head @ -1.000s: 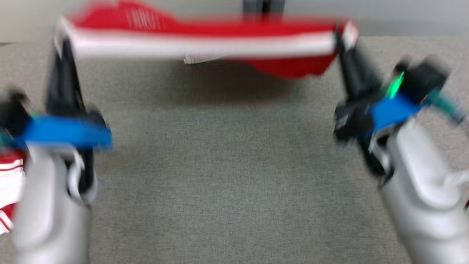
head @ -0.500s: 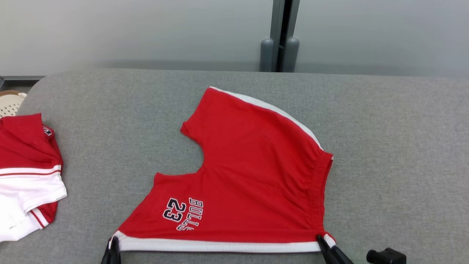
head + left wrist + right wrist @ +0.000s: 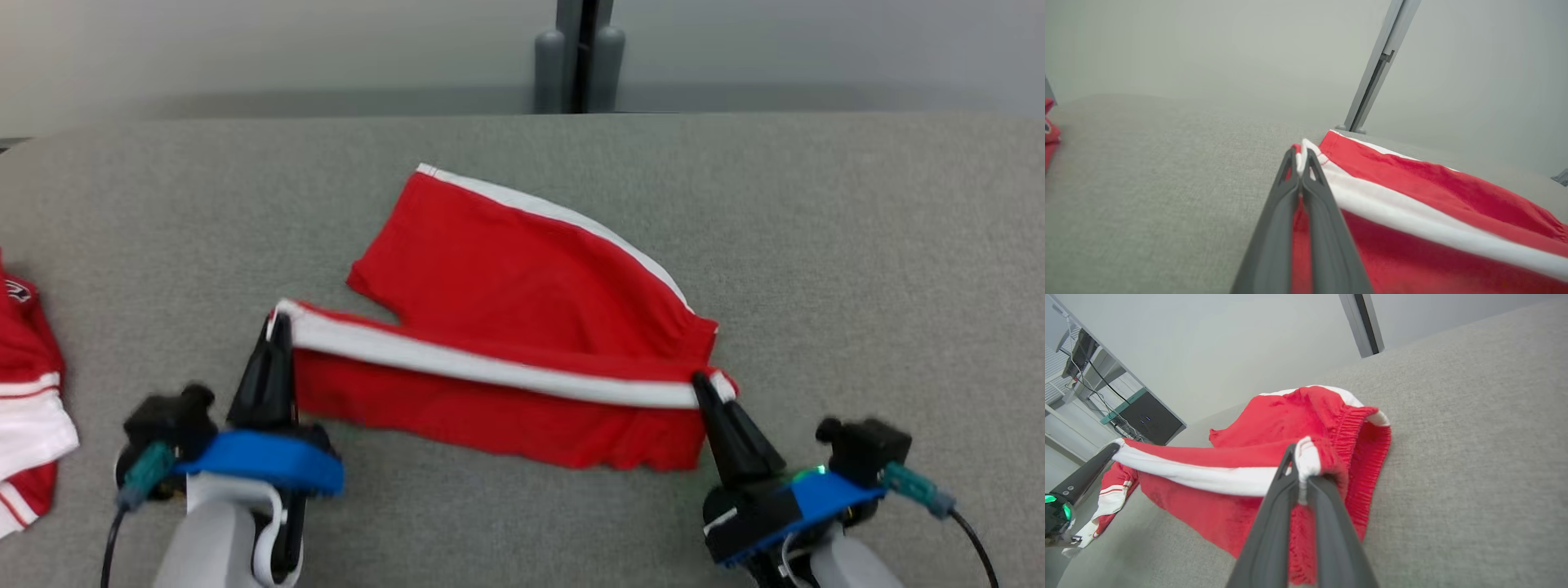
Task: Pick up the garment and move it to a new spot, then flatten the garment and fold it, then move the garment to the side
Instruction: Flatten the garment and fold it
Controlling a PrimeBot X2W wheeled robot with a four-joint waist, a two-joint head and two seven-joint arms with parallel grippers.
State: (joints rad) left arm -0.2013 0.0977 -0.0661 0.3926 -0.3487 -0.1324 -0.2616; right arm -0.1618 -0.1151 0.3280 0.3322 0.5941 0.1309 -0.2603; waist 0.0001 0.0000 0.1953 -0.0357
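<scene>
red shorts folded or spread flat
Half folded: left hand and right hand hold the shorts by the striped edge, raised over the far half.

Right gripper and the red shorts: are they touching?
Touching. The right wrist view shows the right gripper, jaws shut, pinching the white-striped corner of the red shorts.

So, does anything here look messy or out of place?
Nothing is damaged or spilled. The red shorts lie skewed on the grey table, their near striped edge pinched at its ends by the left gripper and right gripper, so that half hangs rumpled. A second red and white garment sits crumpled at the table's left edge.
</scene>
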